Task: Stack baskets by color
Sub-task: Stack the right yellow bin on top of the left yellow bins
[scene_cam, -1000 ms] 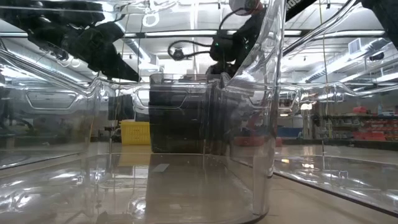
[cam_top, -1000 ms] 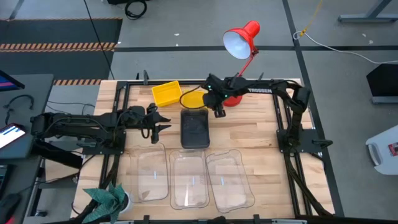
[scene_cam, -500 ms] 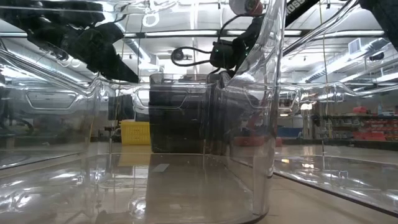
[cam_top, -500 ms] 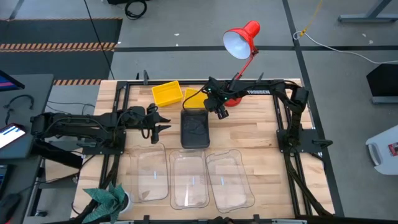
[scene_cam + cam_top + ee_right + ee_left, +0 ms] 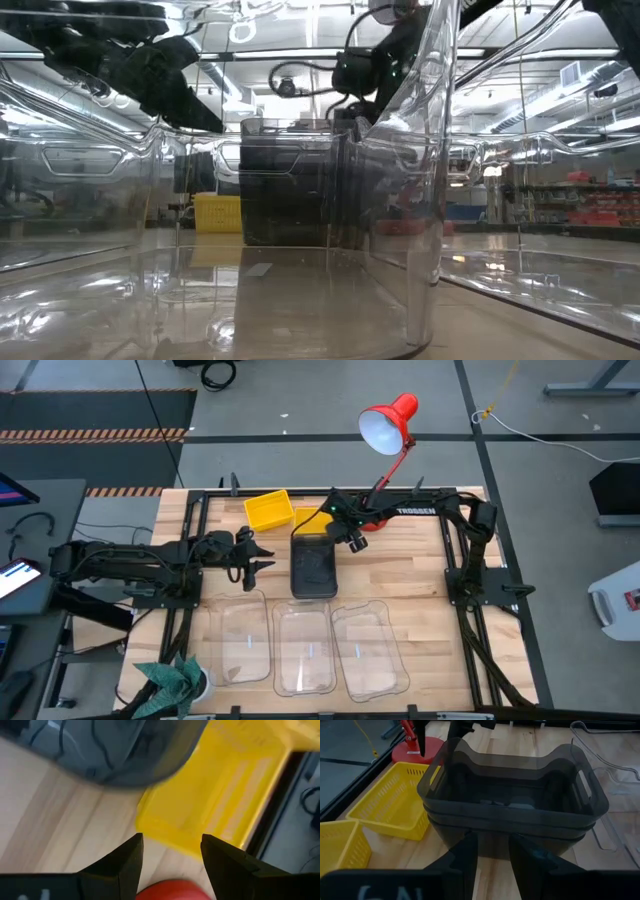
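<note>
A stack of smoky-grey baskets (image 5: 313, 567) rests on the table's middle; the left wrist view shows it as nested baskets (image 5: 512, 795). Two yellow baskets (image 5: 267, 510) (image 5: 308, 517) sit side by side at the far edge. Three clear baskets (image 5: 243, 635) (image 5: 303, 647) (image 5: 370, 647) stand in a row on the near side. My right gripper (image 5: 344, 536) hangs open above the table by the grey stack's far end, pointing steeply down; a yellow basket (image 5: 215, 795) lies past its fingers. My left gripper (image 5: 262, 557) waits open, left of the grey stack (image 5: 492, 847).
A red desk lamp (image 5: 388, 422) stands at the far edge, its round base (image 5: 376, 520) right beside my right gripper. A green potted plant stands at the near left corner. In the low view a clear basket's wall (image 5: 430, 150) fills the foreground.
My right gripper has rolled about its wrist and swung slightly toward the table's left, staying above the far end of the grey stack. The baskets have kept their places.
</note>
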Available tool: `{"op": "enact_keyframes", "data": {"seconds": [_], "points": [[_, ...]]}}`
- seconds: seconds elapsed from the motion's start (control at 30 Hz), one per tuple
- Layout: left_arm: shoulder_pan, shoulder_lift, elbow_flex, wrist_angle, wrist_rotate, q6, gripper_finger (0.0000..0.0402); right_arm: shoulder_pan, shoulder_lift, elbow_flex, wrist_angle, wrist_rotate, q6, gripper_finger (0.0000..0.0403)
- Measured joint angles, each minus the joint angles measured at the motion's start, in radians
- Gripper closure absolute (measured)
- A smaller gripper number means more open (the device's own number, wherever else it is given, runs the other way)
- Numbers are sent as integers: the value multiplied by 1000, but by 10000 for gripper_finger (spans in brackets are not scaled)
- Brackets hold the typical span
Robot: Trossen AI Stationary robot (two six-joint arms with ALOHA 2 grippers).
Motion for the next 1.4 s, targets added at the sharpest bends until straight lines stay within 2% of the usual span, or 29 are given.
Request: {"op": "enact_keyframes", "data": {"seconds": [0.17,0.33,0.63,0.8,1.07,1.2,1.4], "points": [[0,0,0,-1,0,0,285,-3,0,5,-47,-7,-46,199],[0,0,0,-7,0,0,285,-12,0,4,-88,-70,-136,199],[0,0,0,-28,0,-1,285,-22,5,-133,138,-99,-290,217],[0,0,0,-28,0,-6,285,-23,6,-146,193,-86,-300,249],[0,0,0,-27,0,-42,285,-25,6,-146,190,-79,-321,341],[0,0,30,-47,0,-92,285,-17,0,-136,176,-4,-321,388],[0,0,118,-139,-62,-128,285,-2,-8,-66,69,46,-285,376]]}}
